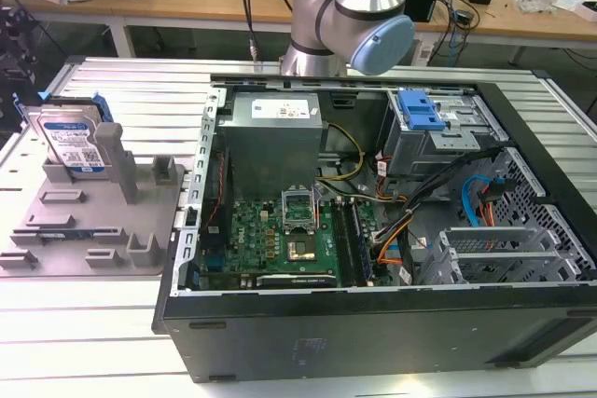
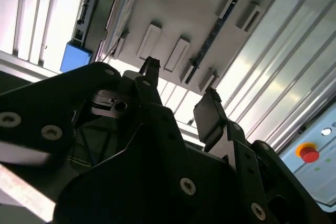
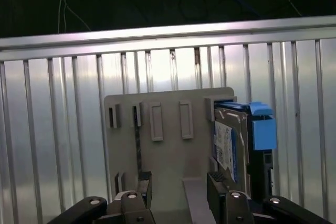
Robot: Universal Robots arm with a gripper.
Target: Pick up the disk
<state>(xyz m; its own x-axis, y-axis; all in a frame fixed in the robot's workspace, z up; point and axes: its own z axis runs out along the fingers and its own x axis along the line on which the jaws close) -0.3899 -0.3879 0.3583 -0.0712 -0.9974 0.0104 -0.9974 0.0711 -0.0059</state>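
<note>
Gripper point(image 3: 179, 182) hangs with fingers point(image 3: 215, 184) apart, holding nothing, well clear of the grey tray point(image 3: 168, 158). Disk point(image 3: 231, 140) stands on edge at the tray's corner, beside a post point(image 1: 110, 148). We judge a clean pick needs the jaws squared across its flat faces.

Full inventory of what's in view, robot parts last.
disk: 1, silver with blue-white label, upright in tray, exterior view's left
fixture tray: 1, grey, on table beside case
computer case: 1, black, open, mid-table
motherboard: 1, green, inside case
drive bracket: 1, blue, inside case
table: 1, silver, ribbed, under everything
arm: 1, silver and light blue, behind case
gripper: 1, black, open, empty, facing tray
</note>
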